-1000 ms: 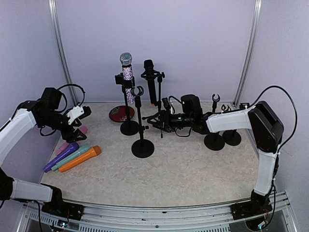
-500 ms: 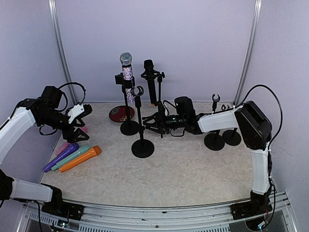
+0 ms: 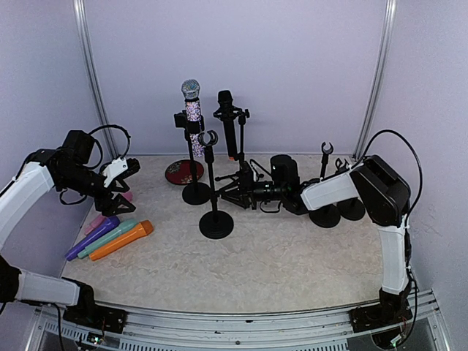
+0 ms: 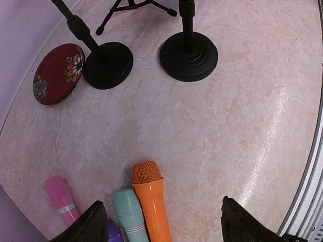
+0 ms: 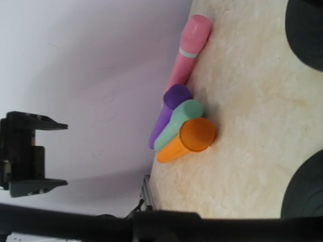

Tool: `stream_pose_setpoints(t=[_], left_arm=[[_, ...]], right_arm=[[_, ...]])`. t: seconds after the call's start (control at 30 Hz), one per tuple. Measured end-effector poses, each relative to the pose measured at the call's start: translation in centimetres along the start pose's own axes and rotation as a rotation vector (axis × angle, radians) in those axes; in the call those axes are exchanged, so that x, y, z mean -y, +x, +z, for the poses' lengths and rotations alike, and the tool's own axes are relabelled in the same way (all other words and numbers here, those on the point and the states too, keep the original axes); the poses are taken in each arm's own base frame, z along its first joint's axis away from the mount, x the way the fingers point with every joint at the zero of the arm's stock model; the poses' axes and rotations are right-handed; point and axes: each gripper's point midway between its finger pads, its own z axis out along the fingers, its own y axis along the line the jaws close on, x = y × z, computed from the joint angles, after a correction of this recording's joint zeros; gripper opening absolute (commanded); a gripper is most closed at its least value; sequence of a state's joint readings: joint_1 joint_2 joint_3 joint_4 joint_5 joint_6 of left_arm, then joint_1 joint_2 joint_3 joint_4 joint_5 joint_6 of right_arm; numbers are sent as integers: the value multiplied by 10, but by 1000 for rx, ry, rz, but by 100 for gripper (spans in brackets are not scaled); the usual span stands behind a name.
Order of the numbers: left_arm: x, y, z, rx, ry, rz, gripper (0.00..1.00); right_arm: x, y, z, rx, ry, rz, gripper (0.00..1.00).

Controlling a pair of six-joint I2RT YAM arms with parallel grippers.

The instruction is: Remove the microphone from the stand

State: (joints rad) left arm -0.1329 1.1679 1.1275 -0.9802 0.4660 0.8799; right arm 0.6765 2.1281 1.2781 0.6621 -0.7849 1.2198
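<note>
A sparkly microphone (image 3: 191, 102) stands in the back left stand. A black microphone (image 3: 227, 121) stands upright in the tripod stand (image 3: 240, 157) beside it. My right gripper (image 3: 235, 191) reaches left and is at the pole of the empty middle stand. A blurred black bar (image 5: 161, 224) crosses the bottom of the right wrist view and hides its fingers. My left gripper (image 3: 121, 172) is open and empty, above the microphones lying at the left, and its midpoint also shows in the left wrist view (image 4: 164, 224).
Pink (image 4: 61, 199), purple (image 4: 115, 233), teal (image 4: 128, 212) and orange (image 4: 150, 201) microphones lie side by side at the left. An empty stand (image 3: 212, 183) is in the middle, and two more (image 3: 324, 212) are at the right. A red dish (image 3: 183, 172) sits at the back.
My right arm has reached further left and lower, to the pole of the empty middle stand. My left arm has barely moved.
</note>
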Motion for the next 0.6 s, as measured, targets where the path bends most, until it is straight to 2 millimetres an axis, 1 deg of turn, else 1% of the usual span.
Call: stream_pose_setpoints(t=[0.27,0.33,0.4,0.6], left_arm=[[-1,1,0,-4,-1,-1,74],[-1,1,0,-6,-3,-1,74],[-1,1,1,-8,-4,0,74],[0,1,1,-10,-3,4,74]], right_arm=[[-4,2,-2,6,-30,17,5],[-4,2,-3,7,-37,20,3],[-4,3,-3,9,-41,20,0],[-3,5,-7,28,-56,2,0]])
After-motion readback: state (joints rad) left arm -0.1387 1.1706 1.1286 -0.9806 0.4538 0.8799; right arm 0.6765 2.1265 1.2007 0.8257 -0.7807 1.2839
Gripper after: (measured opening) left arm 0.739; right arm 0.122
